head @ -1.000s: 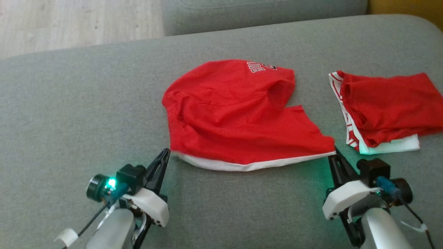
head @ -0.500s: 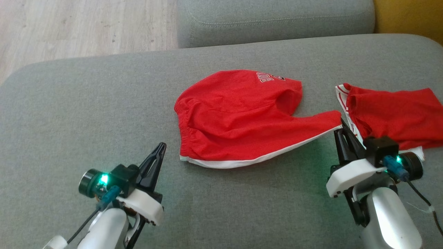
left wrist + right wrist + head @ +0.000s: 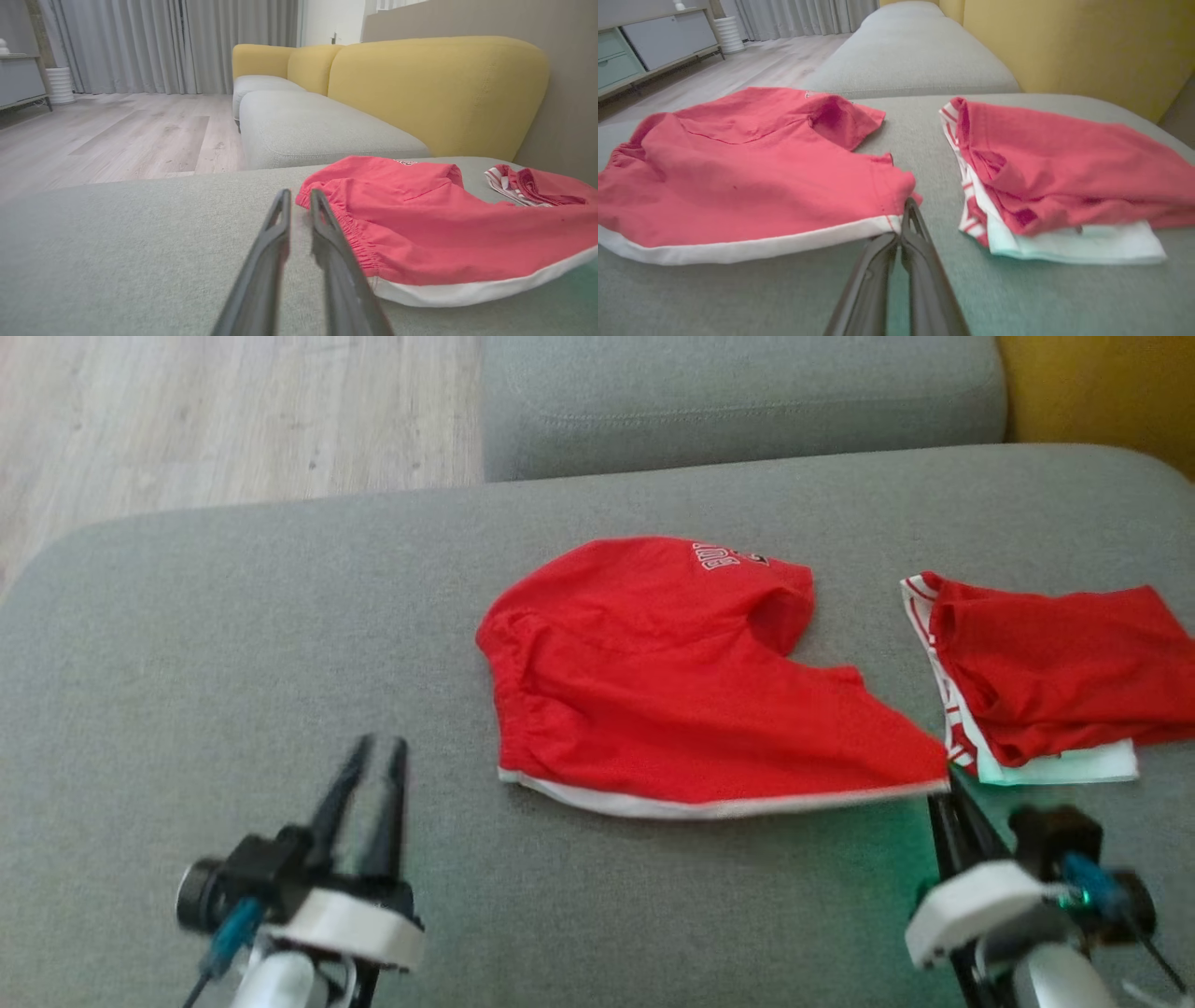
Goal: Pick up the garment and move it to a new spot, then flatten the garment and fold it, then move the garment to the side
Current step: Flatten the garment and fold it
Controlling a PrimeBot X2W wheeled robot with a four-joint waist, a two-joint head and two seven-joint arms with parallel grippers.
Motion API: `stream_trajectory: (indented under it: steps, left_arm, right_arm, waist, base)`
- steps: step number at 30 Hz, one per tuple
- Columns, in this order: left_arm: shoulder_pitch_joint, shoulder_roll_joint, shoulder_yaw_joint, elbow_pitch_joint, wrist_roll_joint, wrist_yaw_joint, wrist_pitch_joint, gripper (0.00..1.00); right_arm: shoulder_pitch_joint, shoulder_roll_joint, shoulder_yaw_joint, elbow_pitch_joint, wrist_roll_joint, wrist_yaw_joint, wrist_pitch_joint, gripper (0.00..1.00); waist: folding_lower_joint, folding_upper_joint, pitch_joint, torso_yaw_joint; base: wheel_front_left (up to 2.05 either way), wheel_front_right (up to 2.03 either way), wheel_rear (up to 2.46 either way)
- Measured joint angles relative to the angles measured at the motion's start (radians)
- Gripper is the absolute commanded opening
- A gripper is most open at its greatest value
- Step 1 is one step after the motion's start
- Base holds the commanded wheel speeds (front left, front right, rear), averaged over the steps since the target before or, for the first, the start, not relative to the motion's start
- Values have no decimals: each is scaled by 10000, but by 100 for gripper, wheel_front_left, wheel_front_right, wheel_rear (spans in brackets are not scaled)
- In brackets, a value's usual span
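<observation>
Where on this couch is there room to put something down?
The widest bare patch is the grey cushion left of the red shorts, past the left pincer; a strip behind the shorts is free too. The right is crowded: the folded red pile lies close beside the shorts, and the right pincer grips their corner.

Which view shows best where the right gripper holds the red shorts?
The right wrist view: close up, the right gripper is shut on the white-hemmed corner of the red shorts. The head view shows that corner from above, smaller. The left wrist view shows the shorts' opposite end, with the gathered waistband.
</observation>
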Motion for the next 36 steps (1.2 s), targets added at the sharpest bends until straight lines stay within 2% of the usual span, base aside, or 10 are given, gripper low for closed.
stream_trajectory:
  steps: [1, 5, 9, 16, 24, 28, 36]
  left_arm:
    - [227, -69, 173, -165, 4, 33, 0, 100]
    - [886, -349, 686, -746, 8, 194, 0, 100]
    - [1347, -644, 1208, -1383, 146, 178, 0, 100]
    - [1935, -1041, 1632, -1755, 581, -146, 0, 100]
    - [2031, -1214, 1835, -1659, 849, -416, 0, 100]
    - [1736, -1204, 1567, -1124, 963, -529, -2, 100]
    - [208, -911, 27, 838, 1058, -685, 635, 100]
  right_arm:
    - [174, 0, -48, 38, 79, 0, -86, 100]
    - [604, 4, -52, 167, 489, 0, -489, 100]
    - [631, 12, -199, -4, 918, 0, -1152, 100]
    - [820, 13, -38, -420, 1246, 0, -1542, 100]
    - [937, 15, -6, -510, 1229, 0, -1544, 100]
    - [866, 15, 0, -568, 1110, 0, -1547, 100]
    - [477, 15, 92, -560, 1066, 0, -1569, 100]
  waist:
    - [0, 0, -46, -15]
    - [0, 0, -232, -42]
    - [-1, 0, -371, -60]
    - [-1, 0, -428, -36]
    - [-1, 0, -312, -145]
    - [0, 0, -30, -233]
    - [1, 0, 594, -498]
  base:
    - [0, 0, 0]
    - [0, 0, 0]
    - [0, 0, 0]
    - [0, 0, 0]
    - [0, 0, 0]
    - [0, 0, 0]
    - [0, 0, 0]
